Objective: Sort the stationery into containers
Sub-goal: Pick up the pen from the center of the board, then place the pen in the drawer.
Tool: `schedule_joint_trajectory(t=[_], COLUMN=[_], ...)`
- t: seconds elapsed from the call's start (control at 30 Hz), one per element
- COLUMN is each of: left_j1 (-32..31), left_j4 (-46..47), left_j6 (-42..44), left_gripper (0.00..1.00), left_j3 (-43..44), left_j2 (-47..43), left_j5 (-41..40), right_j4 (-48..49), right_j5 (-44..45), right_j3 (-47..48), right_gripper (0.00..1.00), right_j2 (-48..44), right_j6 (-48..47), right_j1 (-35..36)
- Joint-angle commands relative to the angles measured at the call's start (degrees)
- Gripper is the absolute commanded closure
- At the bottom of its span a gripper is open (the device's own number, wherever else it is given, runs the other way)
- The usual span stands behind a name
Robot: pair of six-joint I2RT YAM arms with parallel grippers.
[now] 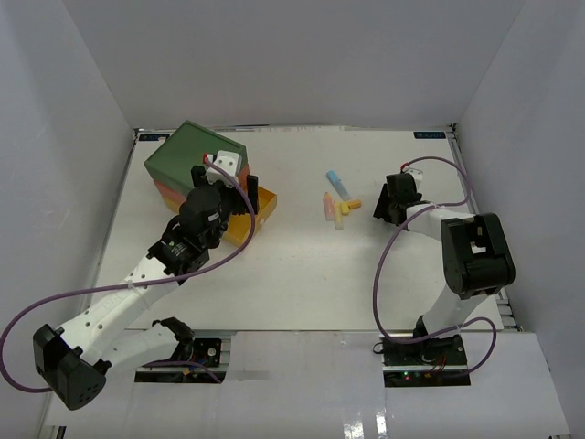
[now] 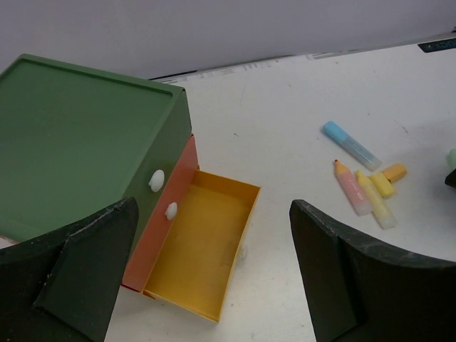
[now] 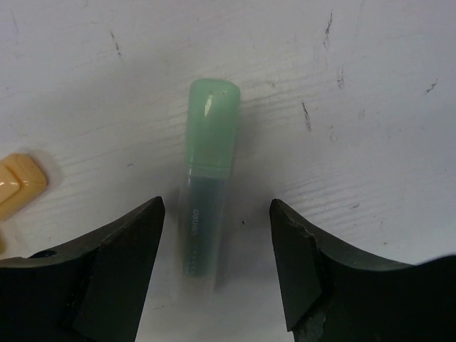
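The chest (image 1: 194, 157) stands at the back left with a green top (image 2: 78, 142), an orange-red middle drawer (image 2: 160, 221) that is shut, and a yellow bottom drawer (image 2: 199, 249) pulled out and empty. My left gripper (image 2: 214, 206) hovers open and empty above that drawer, and also shows in the top view (image 1: 225, 181). A blue marker (image 2: 350, 144), a pink pen (image 2: 350, 187), a yellow pen (image 2: 375, 201) and an orange stub (image 2: 390, 175) lie on the table. My right gripper (image 3: 216, 206) is open, low over a mint green marker (image 3: 206, 157) that lies between its fingers.
White walls close in the white table (image 1: 302, 274) on the left, back and right. The pens lie in a cluster (image 1: 336, 203) between the chest and the right gripper (image 1: 393, 197). The orange stub (image 3: 18, 184) lies just left of the right gripper's fingers.
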Motion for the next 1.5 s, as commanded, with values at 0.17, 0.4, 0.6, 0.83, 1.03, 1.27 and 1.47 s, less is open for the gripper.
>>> schedule_joint_trajectory(t=[0.17,0.4,0.6,0.83,1.03,1.27,1.47], left_j1=[0.4,0.4,0.5,-0.1,-3.0,-5.6,-7.0], left_j4=[3.2,0.9,0.6,2.6,8.7,9.7,10.2], left_j6=[1.4,-3.1,-14.2,-27.5,-32.7,-36.5,-37.7], left_gripper=[0.02,0.02,0.02,0.02,0.02,0.03,0.13], left_j3=[-1.5,-0.1,4.0,6.7,7.1,7.8,8.6], left_j2=[-1.4,1.6,6.6,14.1,18.7,22.9,25.7], left_j5=[-1.0,5.1,18.0,25.4,25.5,23.3,23.8], right_j4=[-1.4,-1.1,5.2,19.8,33.2,39.6,41.2], right_j5=[0.8,-3.2,-11.1,-23.8,-29.7,-31.3,-31.3], right_j3=[1.9,-1.3,-8.4,-16.4,-21.8,-24.6,-25.4], right_gripper=[0.53,0.92,0.92,0.88,0.86,0.84,0.84], right_j2=[3.1,-1.4,-16.2,-30.2,-34.9,-35.4,-35.5], right_j6=[2.6,-0.2,-6.0,-8.2,-4.7,-0.8,0.1], right_j1=[-0.3,0.2,7.0,18.1,22.0,23.3,23.8])
